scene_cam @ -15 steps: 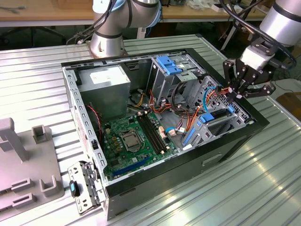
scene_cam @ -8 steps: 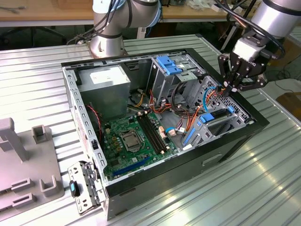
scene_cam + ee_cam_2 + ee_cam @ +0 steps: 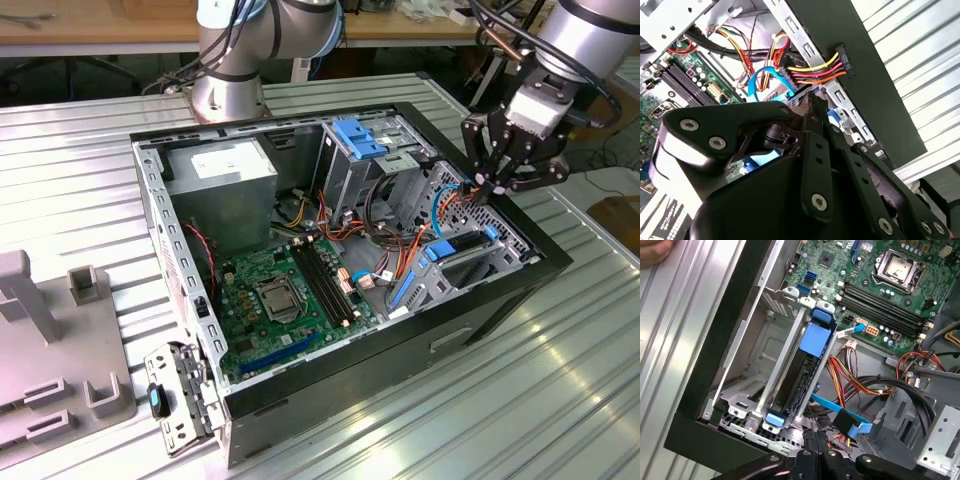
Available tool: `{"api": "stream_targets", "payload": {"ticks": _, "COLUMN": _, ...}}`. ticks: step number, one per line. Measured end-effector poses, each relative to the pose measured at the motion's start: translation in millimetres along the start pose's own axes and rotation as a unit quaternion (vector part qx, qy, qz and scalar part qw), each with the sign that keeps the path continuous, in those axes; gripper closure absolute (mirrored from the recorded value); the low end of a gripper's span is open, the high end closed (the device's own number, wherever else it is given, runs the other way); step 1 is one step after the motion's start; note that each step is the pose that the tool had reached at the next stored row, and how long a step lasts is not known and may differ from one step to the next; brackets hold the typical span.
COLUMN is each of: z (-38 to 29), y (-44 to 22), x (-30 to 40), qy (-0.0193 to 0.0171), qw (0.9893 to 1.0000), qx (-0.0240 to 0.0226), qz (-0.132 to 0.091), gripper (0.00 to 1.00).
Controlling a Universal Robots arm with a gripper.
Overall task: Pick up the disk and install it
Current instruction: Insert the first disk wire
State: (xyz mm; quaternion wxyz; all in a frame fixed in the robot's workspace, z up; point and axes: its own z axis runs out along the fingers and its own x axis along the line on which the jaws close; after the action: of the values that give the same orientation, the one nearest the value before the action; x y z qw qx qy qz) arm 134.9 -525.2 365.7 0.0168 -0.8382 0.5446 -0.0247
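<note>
Apparently the disk (image 3: 805,365) already sat on edge in its bay at the corner of the computer case (image 3: 470,315), its blue carrier between the grey cage rails. The gripper (image 3: 489,188) hovered beside that bay, its fingers pressed together with nothing visibly between them. Seating the disk well probably called for a square, gentle push on the carrier's end, staying clear of the blue data cable (image 3: 840,407) and power wires (image 3: 850,385) just beside it.
</note>
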Motion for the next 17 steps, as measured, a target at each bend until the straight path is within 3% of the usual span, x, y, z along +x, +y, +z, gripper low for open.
{"api": "stream_targets", "payload": {"ticks": 2, "z": 0.2, "y": -4.0, "x": -1.4, "qy": 0.0001, "qw": 1.0, "qx": -0.0001, "qz": -0.001, "gripper": 0.89}}
{"api": "stream_targets", "payload": {"ticks": 7, "z": 0.2, "y": -10.3, "x": -14.7, "qy": 0.0034, "qw": 1.0, "qx": -0.0015, "qz": -0.001, "gripper": 0.89}}
{"api": "stream_targets", "payload": {"ticks": 17, "z": 0.6, "y": -15.5, "x": -17.1, "qy": 0.0033, "qw": 1.0, "qx": -0.0015, "qz": -0.004, "gripper": 0.89}}
